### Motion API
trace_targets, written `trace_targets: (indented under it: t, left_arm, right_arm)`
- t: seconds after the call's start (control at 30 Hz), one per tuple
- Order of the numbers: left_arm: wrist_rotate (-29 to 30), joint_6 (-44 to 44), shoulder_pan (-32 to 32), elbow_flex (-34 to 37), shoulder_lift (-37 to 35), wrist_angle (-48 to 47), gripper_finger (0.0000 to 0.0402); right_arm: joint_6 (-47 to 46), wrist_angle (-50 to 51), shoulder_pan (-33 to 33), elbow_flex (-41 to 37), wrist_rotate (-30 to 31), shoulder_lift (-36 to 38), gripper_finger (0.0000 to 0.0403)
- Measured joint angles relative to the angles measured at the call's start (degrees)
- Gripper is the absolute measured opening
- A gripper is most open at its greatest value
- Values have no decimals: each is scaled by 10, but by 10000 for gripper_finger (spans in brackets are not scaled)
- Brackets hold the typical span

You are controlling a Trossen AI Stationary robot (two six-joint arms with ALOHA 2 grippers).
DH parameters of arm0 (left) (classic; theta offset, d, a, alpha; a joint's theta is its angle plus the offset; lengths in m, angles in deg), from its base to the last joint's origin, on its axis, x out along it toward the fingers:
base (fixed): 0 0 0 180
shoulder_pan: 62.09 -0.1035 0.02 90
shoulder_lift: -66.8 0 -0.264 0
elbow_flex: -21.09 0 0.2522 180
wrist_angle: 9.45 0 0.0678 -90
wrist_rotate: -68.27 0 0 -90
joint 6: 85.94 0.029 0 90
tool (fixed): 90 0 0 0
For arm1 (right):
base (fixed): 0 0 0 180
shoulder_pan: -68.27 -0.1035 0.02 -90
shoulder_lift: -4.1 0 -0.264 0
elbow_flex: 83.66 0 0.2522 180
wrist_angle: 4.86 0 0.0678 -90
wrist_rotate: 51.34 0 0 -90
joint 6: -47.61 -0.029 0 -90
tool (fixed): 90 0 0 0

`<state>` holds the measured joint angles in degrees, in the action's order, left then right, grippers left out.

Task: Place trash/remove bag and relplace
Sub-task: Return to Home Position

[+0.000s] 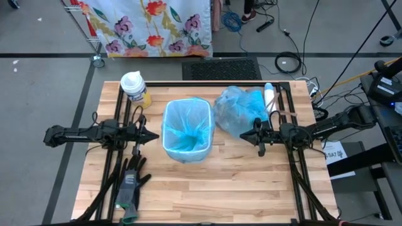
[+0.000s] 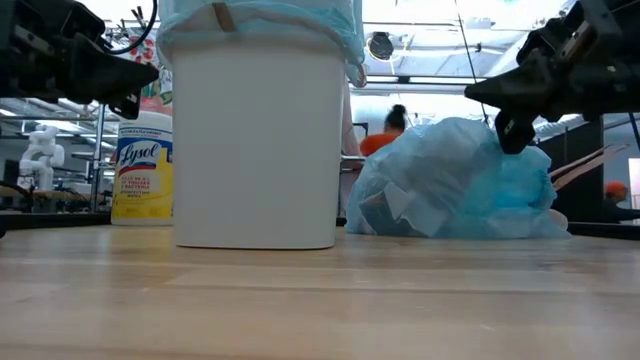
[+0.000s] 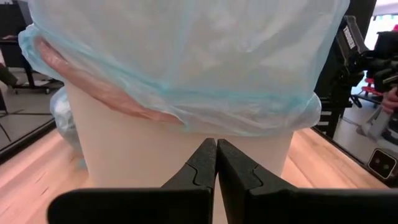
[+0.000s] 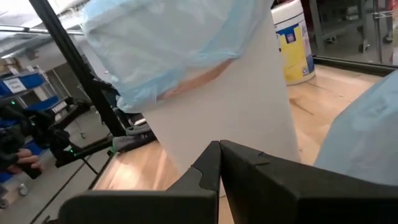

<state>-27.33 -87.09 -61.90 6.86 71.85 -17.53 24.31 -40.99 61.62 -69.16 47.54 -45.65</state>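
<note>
Left gripper [image 1: 156,135], right gripper [image 1: 243,134]: pinched closed, empty, flanking the bin [image 1: 186,158].
Full bag [image 1: 239,112] beside it looks light and slippery; pinch a fold.

On my wooden surface [image 1: 239,182] a yellow Lysol canister [image 1: 134,88] with a white lid stands upright at the far left corner. Black-and-grey gloves [image 1: 130,185] lie flat toward the near left edge, well apart from the canister. On the floor beyond the far edge I see a black mat [image 1: 221,68], a floral cloth [image 1: 151,25] farther back, and coiled cables [image 1: 287,61]. The low view shows a person in orange [image 2: 385,135] in the room behind.
</note>
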Motion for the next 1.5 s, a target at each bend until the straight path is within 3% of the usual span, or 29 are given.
trace_targets:
  t: [0.17, 0.4, 0.53, 0.67, 0.8, 1.2, 1.37, 1.5]
  left_arm:
    - [0, 0, 0, 0, 0, -2, 15]
    - [3, 2, 0, 0, 0, -3, 15]
    - [3, 0, 0, 0, 0, -3, 15]
    - [4, 1, 0, 0, 0, -2, 15]
    - [5, 1, 0, 0, 0, -1, 15]
    - [31, 1, 0, 0, 0, 0, 15]
    - [31, 1, 0, 0, 0, 0, 15]
    - [31, 1, 0, 0, 1, -3, 15]
  right_arm:
    - [4, 17, 0, 0, 0, 0, 0]
    - [-13, 136, 0, 0, -2, 0, 0]
    - [-18, 105, 0, 0, -5, 3, 0]
    - [24, 66, -1, 0, -62, 31, 0]
    - [41, 134, -1, 1, -103, 92, 0]
    - [44, 424, 37, 0, -104, 364, 0]
    - [90, 491, 38, 1, -105, 488, 0]
    - [123, 497, 35, 2, -105, 493, 0]
